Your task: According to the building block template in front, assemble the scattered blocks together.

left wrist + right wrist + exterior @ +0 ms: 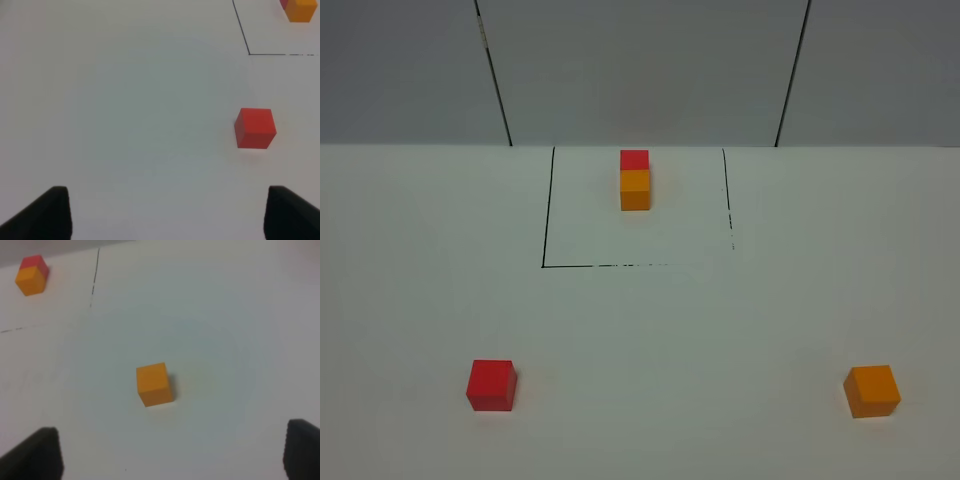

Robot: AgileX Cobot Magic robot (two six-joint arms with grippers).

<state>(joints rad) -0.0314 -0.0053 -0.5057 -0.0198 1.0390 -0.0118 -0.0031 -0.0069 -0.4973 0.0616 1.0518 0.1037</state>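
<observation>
Your left gripper (170,212) is released: in the left wrist view its two black fingertips (50,215) stand wide apart at the edge of the frame, with only bare white table (125,110) between them and nothing held. Ahead of it and off toward one fingertip's side, the loose red cube (255,128) sits flat on the table, apart from both fingertips. Your right gripper (170,450) is likewise released, its dark fingertips (40,455) spread wide and holding nothing. The loose orange cube (154,384) sits on the table ahead of it, roughly in line with the gap between the fingertips and touching neither, turned slightly askew. From the high camera neither arm is in the frame. There, the red cube (491,385) lies at the near left of the table (650,340) and the orange cube (872,390) at the near right, well apart from each other. Farther back, in the middle, the template (635,180) stands as a joined pair: a smaller-looking orange cube nearer the camera with a red cube touching its far side. It sits inside a thin black outline (547,205) drawn on the table, close to the outline's far edge; the near and right-hand lines of that outline are partly broken. Both wrist views catch the template in a far corner (300,10) (31,276). Behind the table stands a plain grey wall (640,70) crossed by two dark seams.
</observation>
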